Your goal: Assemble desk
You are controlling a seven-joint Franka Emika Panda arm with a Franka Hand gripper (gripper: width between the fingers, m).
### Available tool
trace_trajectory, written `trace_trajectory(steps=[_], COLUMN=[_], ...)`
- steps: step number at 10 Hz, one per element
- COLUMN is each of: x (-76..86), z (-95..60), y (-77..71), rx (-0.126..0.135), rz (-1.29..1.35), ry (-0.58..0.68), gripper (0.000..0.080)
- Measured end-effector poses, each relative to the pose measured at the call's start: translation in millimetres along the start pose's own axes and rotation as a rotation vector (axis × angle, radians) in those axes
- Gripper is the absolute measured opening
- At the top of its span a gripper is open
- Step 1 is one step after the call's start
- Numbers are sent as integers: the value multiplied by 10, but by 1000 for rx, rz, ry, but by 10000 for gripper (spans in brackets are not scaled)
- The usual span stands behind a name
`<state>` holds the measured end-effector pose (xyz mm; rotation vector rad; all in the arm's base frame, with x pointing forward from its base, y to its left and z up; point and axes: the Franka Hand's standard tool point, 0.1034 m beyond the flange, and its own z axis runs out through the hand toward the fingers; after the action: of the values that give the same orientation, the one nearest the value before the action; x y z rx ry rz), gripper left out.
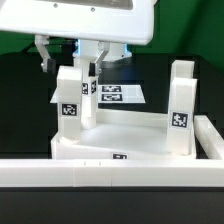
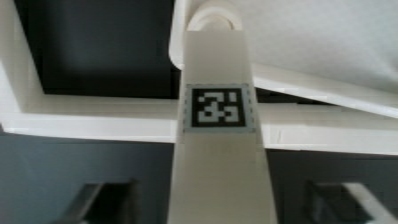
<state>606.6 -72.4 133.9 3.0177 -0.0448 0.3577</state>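
The white desk panel [image 1: 125,135] lies flat with its rim up. Two tagged white legs stand upright in its corners, one at the exterior view's left [image 1: 68,100] and one at its right [image 1: 181,105]. A third leg [image 1: 89,92] stands at the panel's far left corner, behind the near left leg. In the wrist view the near left leg [image 2: 217,110] runs between my fingers [image 2: 98,200], with a dark gap on each side, and its far end meets the panel's corner [image 2: 107,110]. My gripper [image 2: 217,205] is open around it. A fourth leg stands at the far right corner.
The marker board [image 1: 118,95] lies on the black table behind the panel. The long white L-shaped border rail [image 1: 110,178] runs along the front and up the exterior view's right side [image 1: 212,140], close against the panel.
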Motion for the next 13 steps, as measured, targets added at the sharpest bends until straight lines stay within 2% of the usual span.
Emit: trace_trajectory(steps=[1,2,3,6,10,13], x=[0,-1,-1,1,87,50], z=[0,1,1,0,-187,-168], y=[0,0,0,0,17,1], rx=[0,0,0,0,22,27], rz=[0,0,0,0,7,7], ry=[0,0,0,0,-31,-62], gripper=[531,628,643,649,649,649])
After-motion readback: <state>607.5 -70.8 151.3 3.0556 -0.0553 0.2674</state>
